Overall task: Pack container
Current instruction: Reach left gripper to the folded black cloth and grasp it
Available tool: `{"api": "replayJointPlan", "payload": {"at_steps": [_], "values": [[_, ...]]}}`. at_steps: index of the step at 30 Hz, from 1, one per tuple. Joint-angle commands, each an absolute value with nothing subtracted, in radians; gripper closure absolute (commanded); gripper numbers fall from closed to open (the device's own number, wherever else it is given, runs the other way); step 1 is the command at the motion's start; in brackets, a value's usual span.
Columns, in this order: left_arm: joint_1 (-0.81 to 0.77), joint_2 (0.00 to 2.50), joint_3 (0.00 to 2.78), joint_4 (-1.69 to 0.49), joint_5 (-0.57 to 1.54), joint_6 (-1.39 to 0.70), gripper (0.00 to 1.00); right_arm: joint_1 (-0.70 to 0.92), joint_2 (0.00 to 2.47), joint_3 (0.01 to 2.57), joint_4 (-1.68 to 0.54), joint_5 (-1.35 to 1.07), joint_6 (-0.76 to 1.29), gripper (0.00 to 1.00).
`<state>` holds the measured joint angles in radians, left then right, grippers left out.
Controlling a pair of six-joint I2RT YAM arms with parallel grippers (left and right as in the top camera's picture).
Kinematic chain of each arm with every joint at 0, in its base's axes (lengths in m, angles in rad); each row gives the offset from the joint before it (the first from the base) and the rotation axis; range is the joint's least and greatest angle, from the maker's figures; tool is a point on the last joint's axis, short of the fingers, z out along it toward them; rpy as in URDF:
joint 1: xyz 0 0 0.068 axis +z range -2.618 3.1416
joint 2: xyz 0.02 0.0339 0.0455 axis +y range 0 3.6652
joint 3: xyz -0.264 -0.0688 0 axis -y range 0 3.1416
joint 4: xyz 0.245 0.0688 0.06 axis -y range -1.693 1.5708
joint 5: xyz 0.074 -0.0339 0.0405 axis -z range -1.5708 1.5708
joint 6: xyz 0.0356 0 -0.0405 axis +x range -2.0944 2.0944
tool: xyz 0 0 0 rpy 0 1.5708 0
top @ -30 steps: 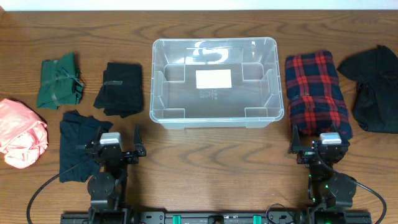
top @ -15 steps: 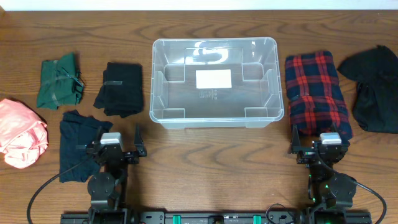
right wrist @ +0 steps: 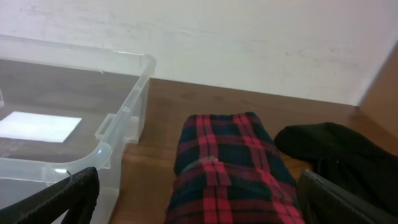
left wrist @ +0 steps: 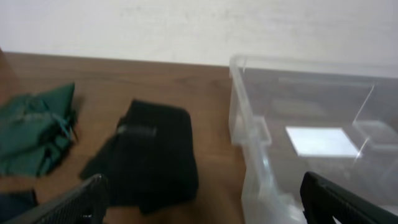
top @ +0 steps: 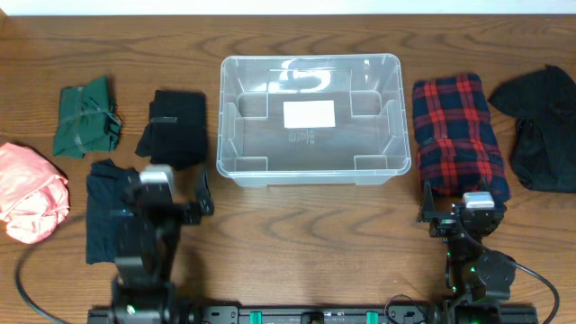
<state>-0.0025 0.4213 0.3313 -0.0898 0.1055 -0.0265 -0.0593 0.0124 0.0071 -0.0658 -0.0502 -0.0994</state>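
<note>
The clear plastic container (top: 310,117) stands empty at the table's middle back, a white label on its bottom. It also shows in the left wrist view (left wrist: 311,137) and the right wrist view (right wrist: 68,118). My left gripper (top: 171,193) is open and empty, raised in front of the folded black cloth (top: 174,128), which lies between its fingers in the left wrist view (left wrist: 152,155). My right gripper (top: 457,205) is open and empty, raised at the near end of the red plaid cloth (top: 457,135), seen close in the right wrist view (right wrist: 233,168).
On the left lie a green cloth (top: 85,117), a pink cloth (top: 31,191) and a dark navy cloth (top: 110,211) under my left arm. A black garment (top: 540,126) lies at the far right, also in the right wrist view (right wrist: 339,152).
My left arm has risen and moved forward toward the black cloth. The right arm has not moved.
</note>
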Motion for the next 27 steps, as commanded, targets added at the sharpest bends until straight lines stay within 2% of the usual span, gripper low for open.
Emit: {"api": "replayJointPlan", "payload": {"at_steps": [1,7,12,19,27], "values": [[0.006,0.641,0.548,-0.154,0.117,-0.039,0.02,-0.046,0.009,0.006,-0.070,-0.041,-0.113,0.01],[0.015,1.062,1.028,-0.473,0.117,-0.038,0.02,-0.046,0.009,0.006,-0.070,-0.041,-0.113,0.01],[0.024,1.264,1.332,-0.692,0.141,-0.033,0.02,-0.046,0.009,0.006,-0.070,-0.041,-0.113,0.01],[0.049,1.295,1.379,-0.691,0.144,-0.009,0.02,-0.046,0.009,0.006,-0.070,-0.041,-0.113,0.01],[0.237,1.414,1.379,-0.679,0.323,0.060,0.02,-0.046,0.009,0.006,-0.070,-0.041,-0.113,0.01]]}}
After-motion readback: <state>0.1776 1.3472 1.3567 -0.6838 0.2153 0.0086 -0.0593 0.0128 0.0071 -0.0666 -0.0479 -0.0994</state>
